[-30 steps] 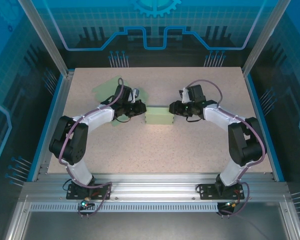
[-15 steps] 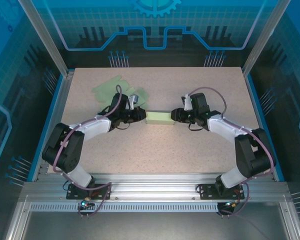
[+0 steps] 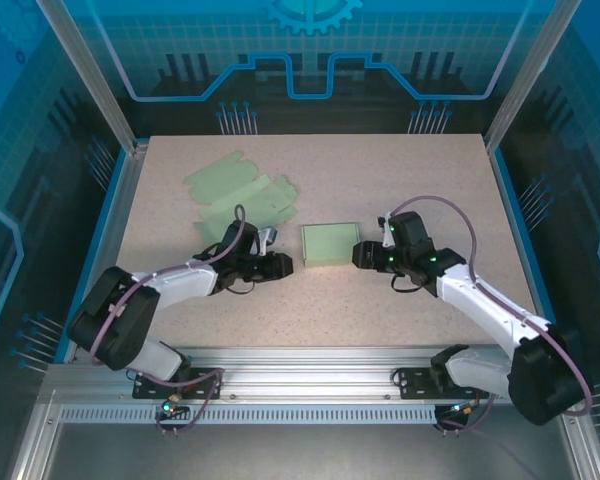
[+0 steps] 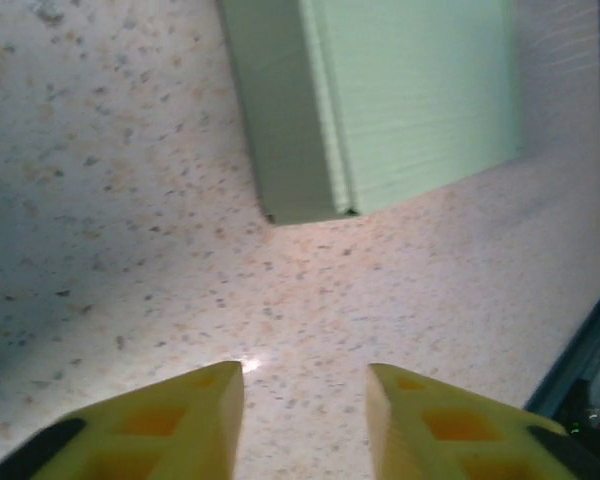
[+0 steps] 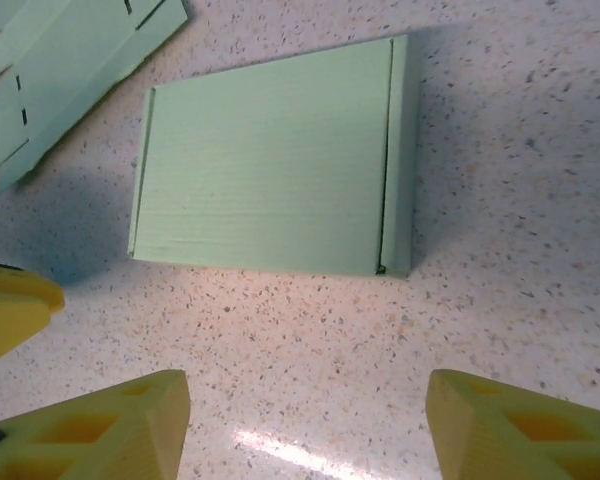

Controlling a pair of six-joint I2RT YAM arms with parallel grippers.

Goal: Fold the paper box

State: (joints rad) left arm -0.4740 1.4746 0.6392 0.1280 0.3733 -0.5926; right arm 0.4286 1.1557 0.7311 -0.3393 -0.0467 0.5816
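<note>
The folded pale green paper box (image 3: 330, 243) lies flat on the speckled table, broad face up, lid closed. My left gripper (image 3: 285, 265) sits low just left of it, open, with bare table between its yellow fingers. In the left wrist view the box (image 4: 400, 100) is ahead and apart from the left gripper (image 4: 305, 375). My right gripper (image 3: 358, 254) stands just right of the box, open wide. In the right wrist view the box (image 5: 270, 165) lies beyond the right gripper (image 5: 305, 385), untouched.
Several flat unfolded green box blanks (image 3: 242, 195) lie at the back left; one corner of them (image 5: 60, 60) appears in the right wrist view. A yellow finger of the left gripper (image 5: 10, 305) pokes in there. Blue rails edge the table (image 3: 430, 180).
Both grippers have opened, released the box ends and drawn back toward the near edge. The box, held up on edge before, now lies flat on the table.
</note>
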